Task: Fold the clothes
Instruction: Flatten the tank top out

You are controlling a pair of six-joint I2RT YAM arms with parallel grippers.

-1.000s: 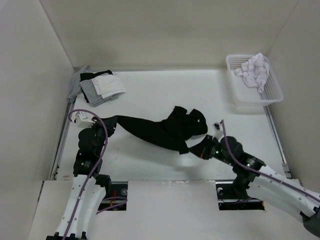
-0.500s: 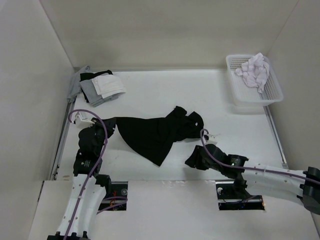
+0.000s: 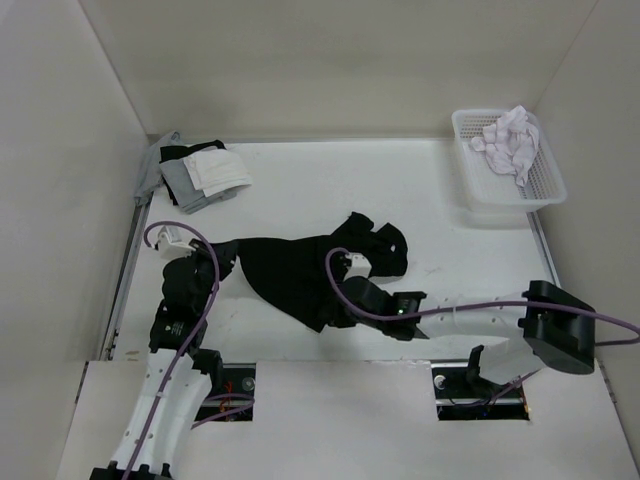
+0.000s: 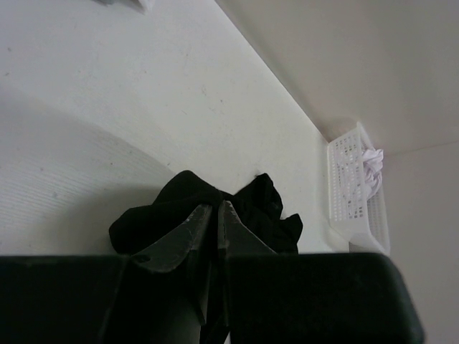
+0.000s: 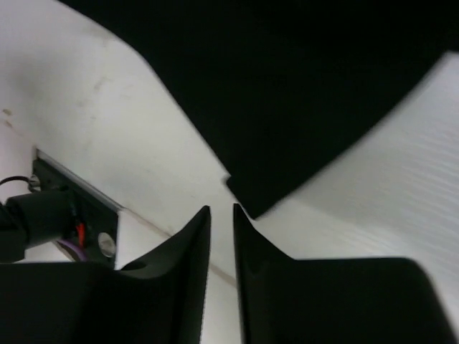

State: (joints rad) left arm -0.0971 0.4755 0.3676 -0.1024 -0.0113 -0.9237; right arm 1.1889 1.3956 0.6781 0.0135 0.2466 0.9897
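Since a second ago your right arm has swung across to the left, away from the white basket (image 3: 497,213), and the clothes (image 3: 300,268) it was stretching have sagged back onto the table (image 3: 350,190).

Far left of the basket, your left gripper (image 4: 214,209) is pinched shut on the left end of the clothes. The clothes lie left of the basket and nearer to you than it. About halfway between that gripper and the basket, your right gripper (image 5: 221,210) hovers at the near corner of the clothes. Its jaws stand only a narrow slit apart and hold nothing. A flat corner of the black hem lies just beside one fingertip, not between them.

The fabric is plain black with no print. It is drawn into a narrow band at the left gripper, widens to a point on the near side, and is bunched and crumpled at the end nearest the basket.

Count, from the left: one grey, white and black pile (image 3: 200,175), one black garment, two grippers, one basket, and one white cloth (image 3: 510,140) in it.
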